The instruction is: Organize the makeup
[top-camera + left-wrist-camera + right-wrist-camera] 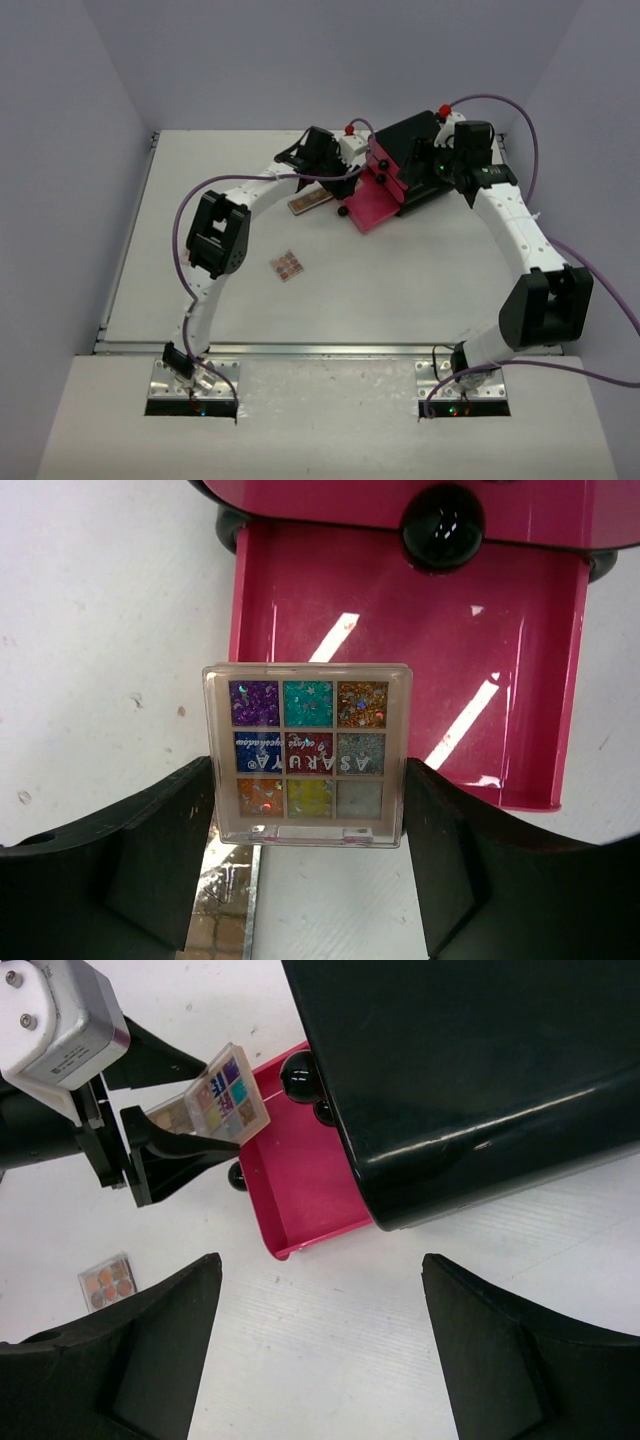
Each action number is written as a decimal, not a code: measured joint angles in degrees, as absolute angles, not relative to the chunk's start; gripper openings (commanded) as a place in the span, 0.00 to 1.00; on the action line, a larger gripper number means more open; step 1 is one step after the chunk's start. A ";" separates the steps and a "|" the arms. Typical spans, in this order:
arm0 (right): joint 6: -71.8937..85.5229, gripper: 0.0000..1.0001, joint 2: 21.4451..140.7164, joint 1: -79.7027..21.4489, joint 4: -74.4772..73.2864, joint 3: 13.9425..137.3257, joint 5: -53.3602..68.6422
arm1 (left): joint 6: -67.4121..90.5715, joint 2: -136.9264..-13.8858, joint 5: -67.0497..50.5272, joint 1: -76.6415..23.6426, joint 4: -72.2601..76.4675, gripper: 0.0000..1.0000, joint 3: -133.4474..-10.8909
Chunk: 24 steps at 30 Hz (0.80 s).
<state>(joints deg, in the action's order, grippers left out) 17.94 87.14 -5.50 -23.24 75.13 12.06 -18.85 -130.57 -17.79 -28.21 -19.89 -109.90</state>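
Nearest, a small palette (288, 265) of tan and pink pans lies flat on the table (400, 290), well apart from everything else. Farther back, a long palette (310, 198) rests on the table just left of the pink drawer (500, 680); the left wrist view shows part of it below the fingers. Above it, the left gripper (307, 780) is clamped on a square glitter palette (307, 755) – one finger on each side edge, jaws about as wide as the case. It holds the palette tilted at the open drawer's left edge; whether case and drawer touch cannot be told. The drawer is pulled out of the black box (450, 1060), with a round black knob (442, 525) above it. At the box's right side the right gripper (320, 1270) hangs with its fingers spread wide – nothing between them.
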 measured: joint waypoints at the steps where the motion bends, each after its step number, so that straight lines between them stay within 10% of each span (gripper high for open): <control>1: 17.87 0.82 86.94 -5.50 -23.29 75.13 11.97 | -18.89 -130.75 -17.61 -28.30 -19.17 0.13 -110.13; 14: 16.82 0.83 84.59 -5.48 -24.42 73.99 10.19 | -16.86 -136.88 -15.59 -29.85 -12.40 0.16 -111.77; 24: 15.85 0.84 82.31 -5.47 -24.60 71.77 8.86 | -17.65 -138.96 -13.45 -31.48 -11.01 0.82 -112.33</control>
